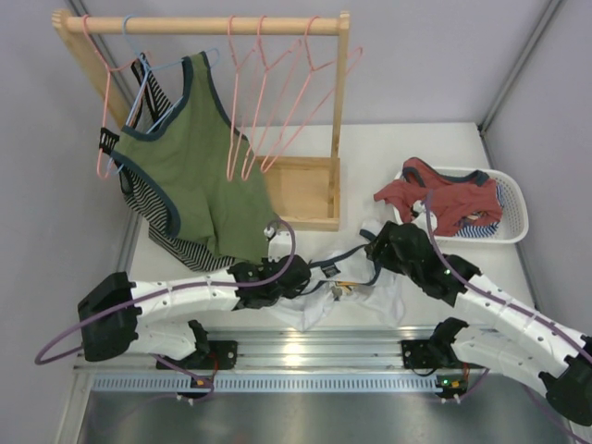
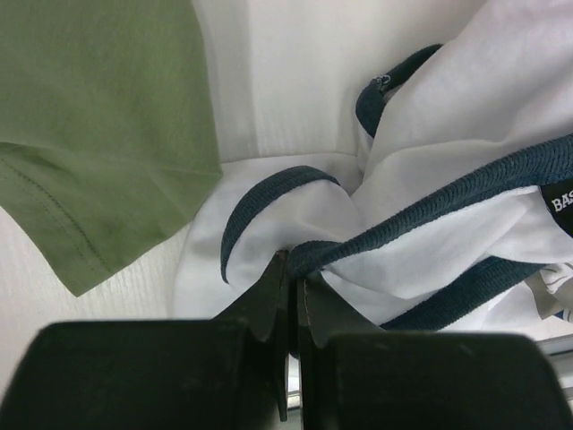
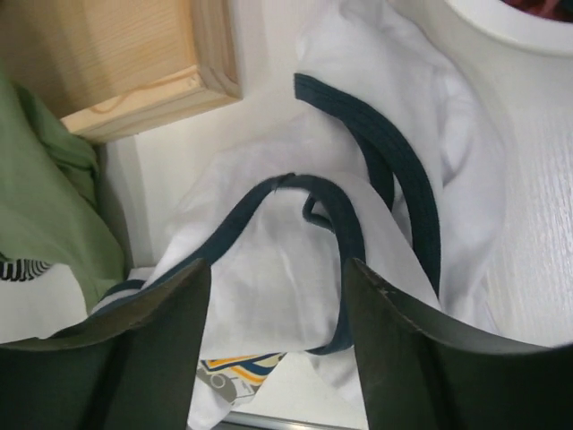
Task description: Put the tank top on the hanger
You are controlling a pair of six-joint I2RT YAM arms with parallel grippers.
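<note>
Place: a robot test cell in a lab.
Walls: plain grey panels (image 1: 435, 65) box in the white table (image 1: 407, 148).
Machines: a left arm (image 1: 176, 301) and a right arm (image 1: 490, 310), bolted to a metal rail (image 1: 305, 351) at the near edge.
Props: a wooden rack (image 1: 203, 25) of pink wire hangers (image 1: 264, 102), a white basket (image 1: 513, 199) of clothes, a tank top (image 1: 370, 301) heaped on the table.
Below: metal sheeting (image 1: 277, 416), I think; it's dim down there.

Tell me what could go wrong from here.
1. The left gripper pinches only the trim of the tank top; it may slip on lifting.
2. The right gripper is open over bunched folds; closing could catch several layers and leave the top tangled.
3. The green top hangs beside the left gripper and could get snagged.
</note>
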